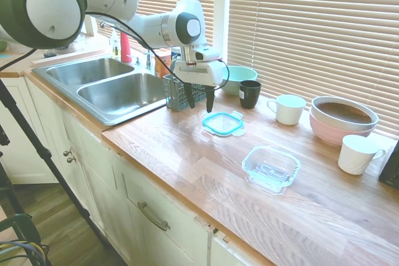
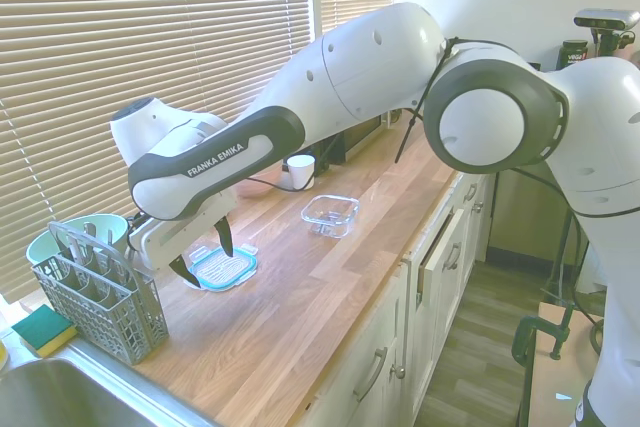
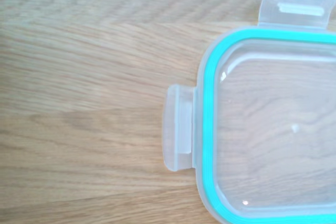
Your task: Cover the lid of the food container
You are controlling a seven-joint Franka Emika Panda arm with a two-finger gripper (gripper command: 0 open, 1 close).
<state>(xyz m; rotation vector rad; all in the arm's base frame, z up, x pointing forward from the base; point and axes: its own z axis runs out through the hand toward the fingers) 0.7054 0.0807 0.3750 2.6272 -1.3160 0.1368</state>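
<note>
Lid (image 1: 222, 123) lies flat on the counter (image 1: 187, 154) beneath the empty, wide-open claw (image 1: 199, 99).

— How many lids and glass dishes?
— One lid (image 1: 222, 123), one food container (image 1: 270, 167).
— Mugs?
— Three: two white mugs (image 1: 288, 109) (image 1: 358, 154) and one black mug (image 1: 250, 94).
— Bowls?
— One mint-green bowl (image 1: 237, 77), plus two stacked bowls (image 1: 343, 119), white over pink.
— Anything else?
— One cutlery basket (image 2: 98, 291), one sponge (image 2: 42, 330), and a sink (image 1: 118, 88) with two basins.
</note>
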